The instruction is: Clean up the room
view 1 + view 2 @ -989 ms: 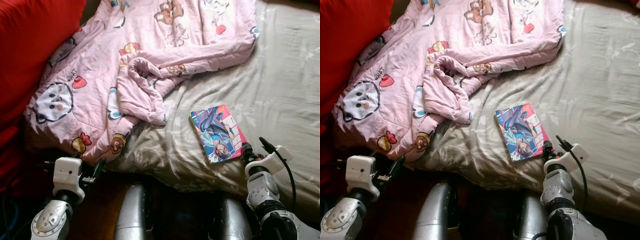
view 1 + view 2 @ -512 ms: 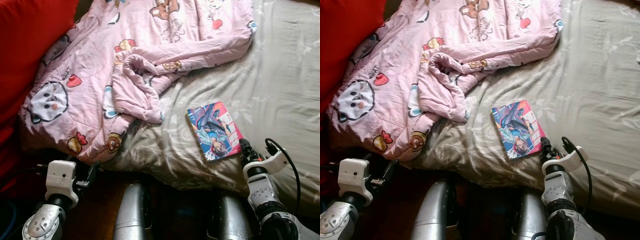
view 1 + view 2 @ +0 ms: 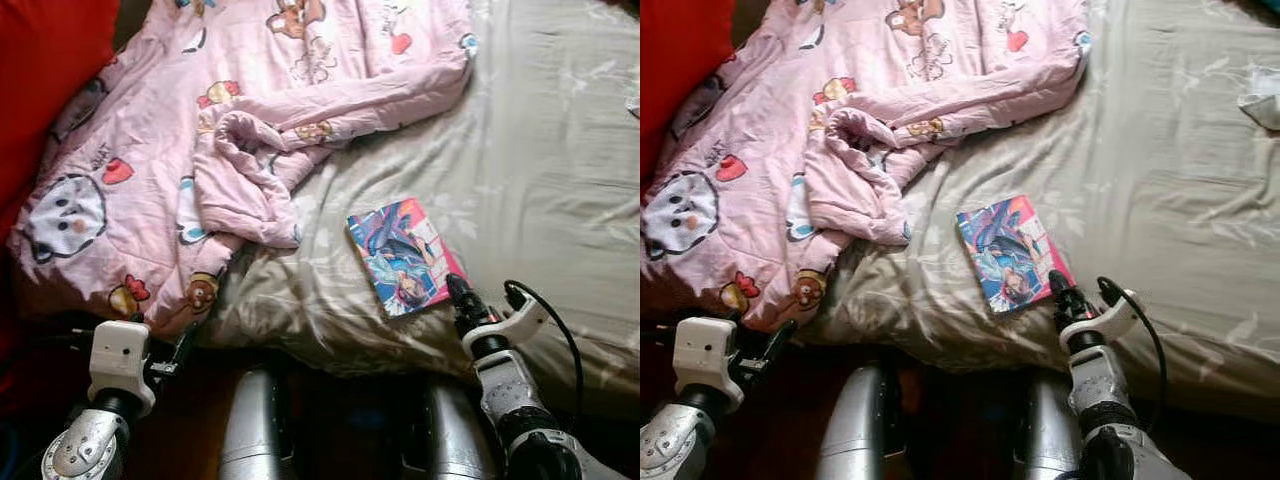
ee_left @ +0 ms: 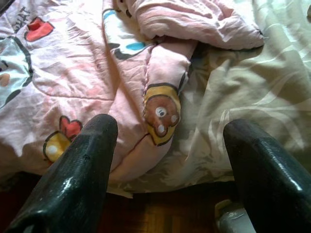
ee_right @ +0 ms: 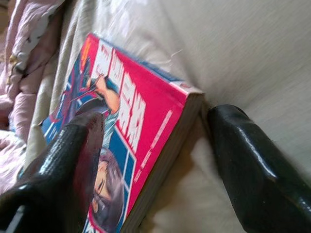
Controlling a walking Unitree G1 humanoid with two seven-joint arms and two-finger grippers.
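A comic book (image 3: 403, 256) with a bright pink and blue cover lies flat on the grey bed sheet (image 3: 540, 180), near the bed's front edge. My right gripper (image 3: 470, 300) is at the book's near right corner, open. In the right wrist view one finger (image 5: 73, 160) is over the cover (image 5: 126, 131) and the other (image 5: 243, 160) rests on the sheet beside the page edge. A crumpled pink cartoon-print blanket (image 3: 200, 150) covers the bed's left half. My left gripper (image 3: 180, 348) hangs open below the blanket's hem (image 4: 160, 111), holding nothing.
A red cushion (image 3: 40, 60) lies at the far left behind the blanket. A small white item (image 3: 1262, 105) sits on the sheet at the right edge. Dark wooden floor (image 4: 160, 213) runs under the bed's front edge, by my legs.
The camera has swung to the right, so the whole bed has slid left in the picture. My right gripper stays at the book's near corner; the left arm sits slightly lower.
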